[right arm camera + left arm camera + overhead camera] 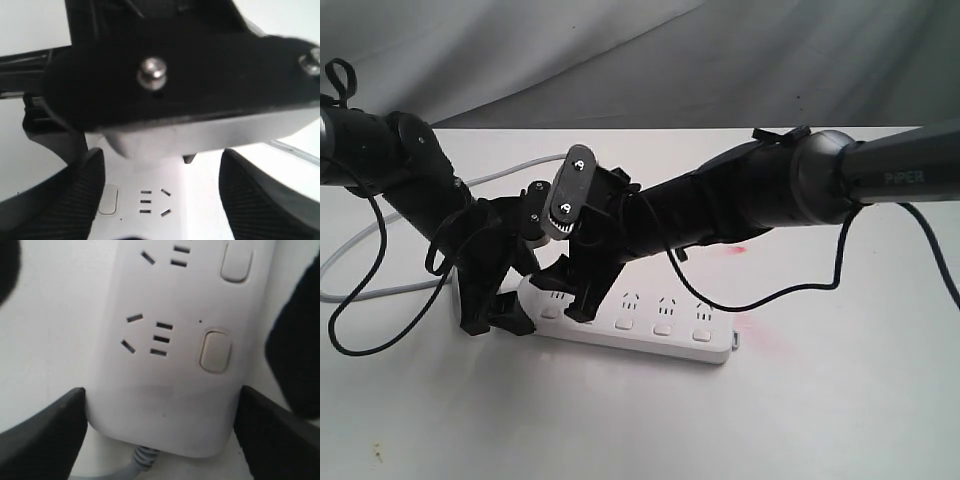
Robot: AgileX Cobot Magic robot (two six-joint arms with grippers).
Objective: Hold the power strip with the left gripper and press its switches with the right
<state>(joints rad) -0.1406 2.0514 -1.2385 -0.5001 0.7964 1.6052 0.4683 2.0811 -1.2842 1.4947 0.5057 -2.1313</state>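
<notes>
The white power strip (665, 310) lies flat on the white table, with its grey cord (360, 240) trailing off to the left. My left gripper (505, 312) is at the strip's cord end. In the left wrist view its two black jaws press the strip (165, 390) from both sides, shut on it. Two switches (215, 351) show there beside their sockets. My right gripper (578, 295) hangs over the strip just right of the left one, open. Its ribbed fingers (75, 200) stand wide apart above a socket, with one switch (107, 200) by one finger and nothing between them.
A black block with silver screws (152, 75) fills much of the right wrist view. Loose black cables (360, 300) loop from both arms over the table. Faint red stains (740, 250) mark the tabletop near the strip's right end. A grey cloth backdrop (720, 60) hangs behind.
</notes>
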